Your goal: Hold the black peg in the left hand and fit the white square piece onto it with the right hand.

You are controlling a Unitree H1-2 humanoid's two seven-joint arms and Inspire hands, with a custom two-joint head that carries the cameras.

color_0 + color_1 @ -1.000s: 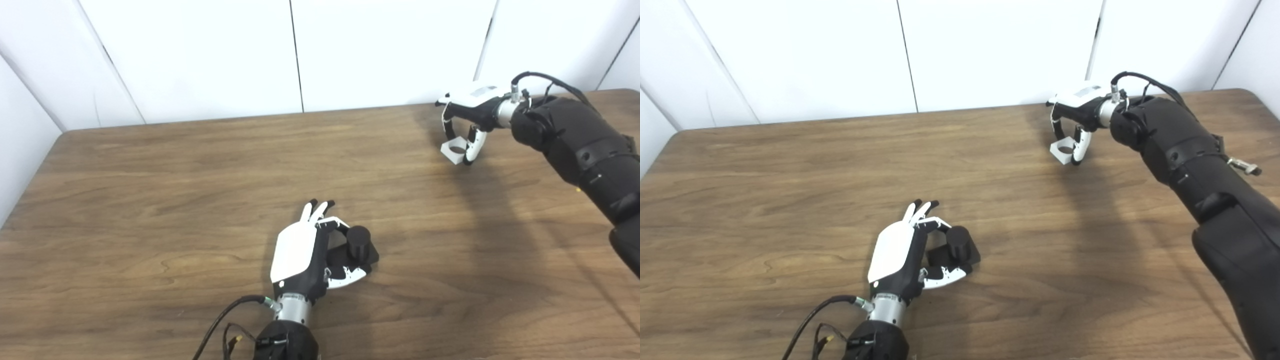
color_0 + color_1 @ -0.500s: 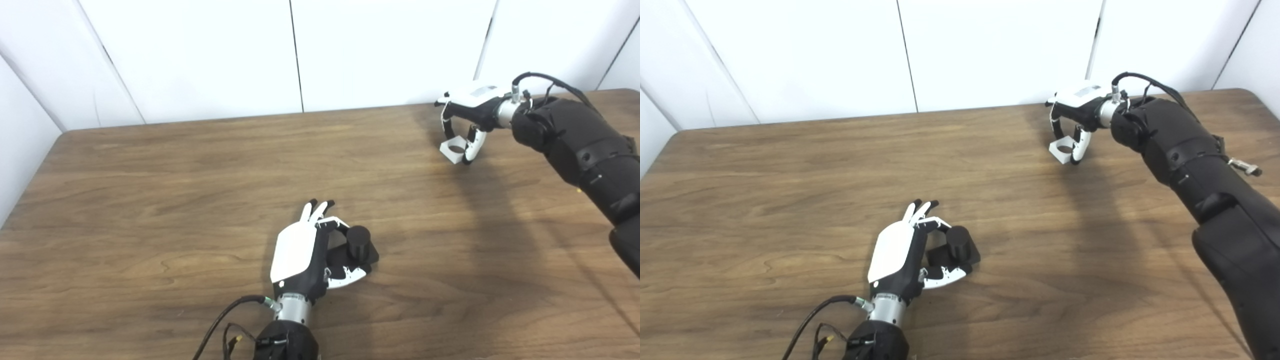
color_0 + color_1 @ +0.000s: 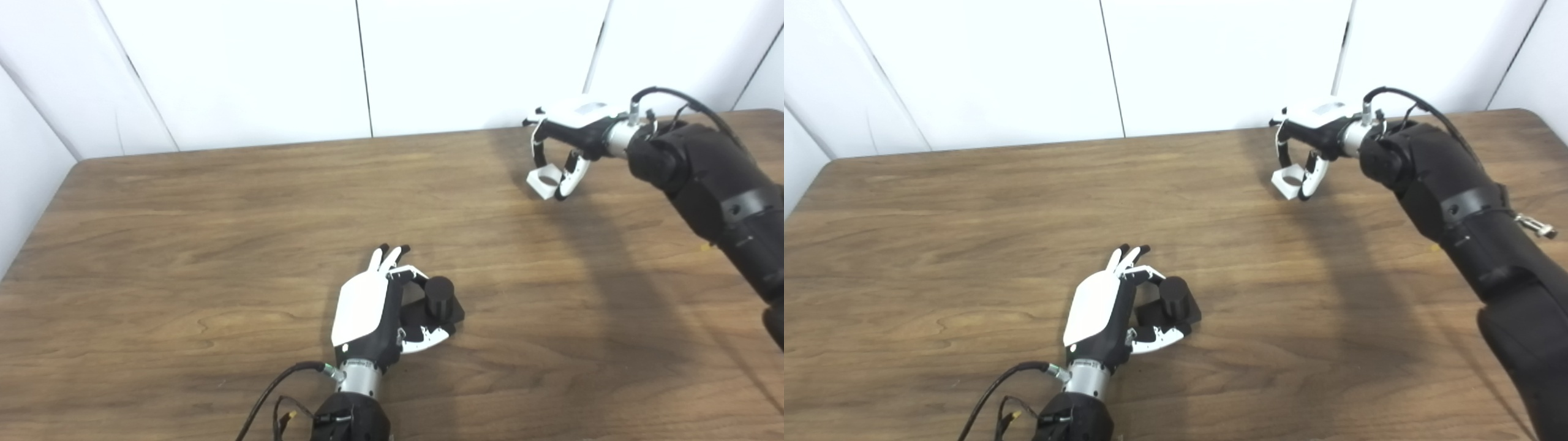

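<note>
A black peg (image 3: pixel 440 296) on a black square base stands on the wooden table (image 3: pixel 184 245) near the front middle. My left hand (image 3: pixel 373 306) is shut on the black peg, fingers and thumb closed around its base. At the far right, my right hand (image 3: pixel 566 138) is shut on the white square piece (image 3: pixel 544 182), a small white block with a round hole. The piece hangs from the fingertips just above the table, far from the peg.
White wall panels (image 3: pixel 367 61) run behind the table's far edge. A black cable (image 3: pixel 269 392) trails from my left wrist at the front edge. The right arm (image 3: pixel 716 184) casts a long shadow on the table's right side.
My right hand has lifted the white square piece and carried it a little to the left. The left hand and the peg have stayed still.
</note>
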